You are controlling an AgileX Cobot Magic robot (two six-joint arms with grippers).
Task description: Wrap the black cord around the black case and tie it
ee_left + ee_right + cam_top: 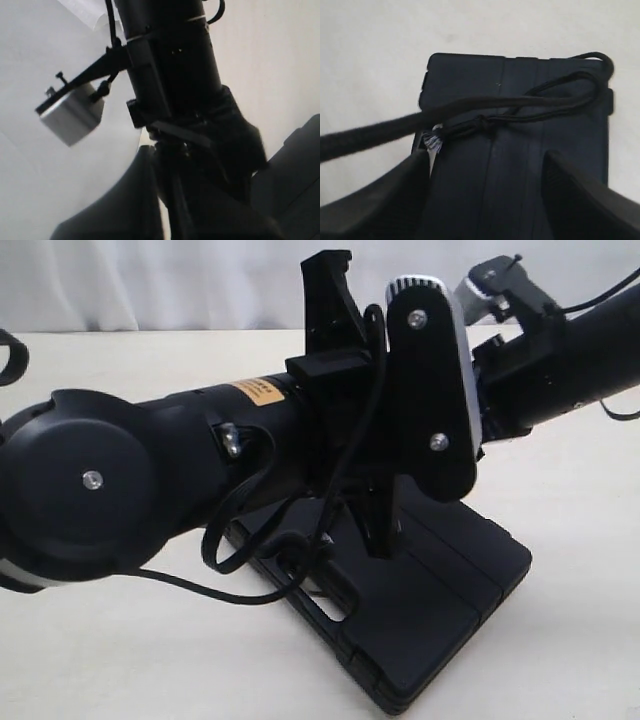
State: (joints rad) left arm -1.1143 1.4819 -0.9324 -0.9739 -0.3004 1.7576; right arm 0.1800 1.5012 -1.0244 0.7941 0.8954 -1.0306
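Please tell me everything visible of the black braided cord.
The thin black braided cord lies on the ribbed lid of the flat black plastic case. Two strands cross the lid side by side and turn in a loop at one corner. One ends in a small knot and a frayed pale tip near the case's edge. The other leaves the lid, blurred, close to the camera. The open right gripper does not hold it.

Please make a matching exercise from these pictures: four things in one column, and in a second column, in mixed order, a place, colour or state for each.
Things:
1 cord
2 case
3 right pincer
4 table

Descriptions:
a open
b cream
c flat on the table
d across the case

Pairs: 1-d, 2-c, 3-a, 4-b
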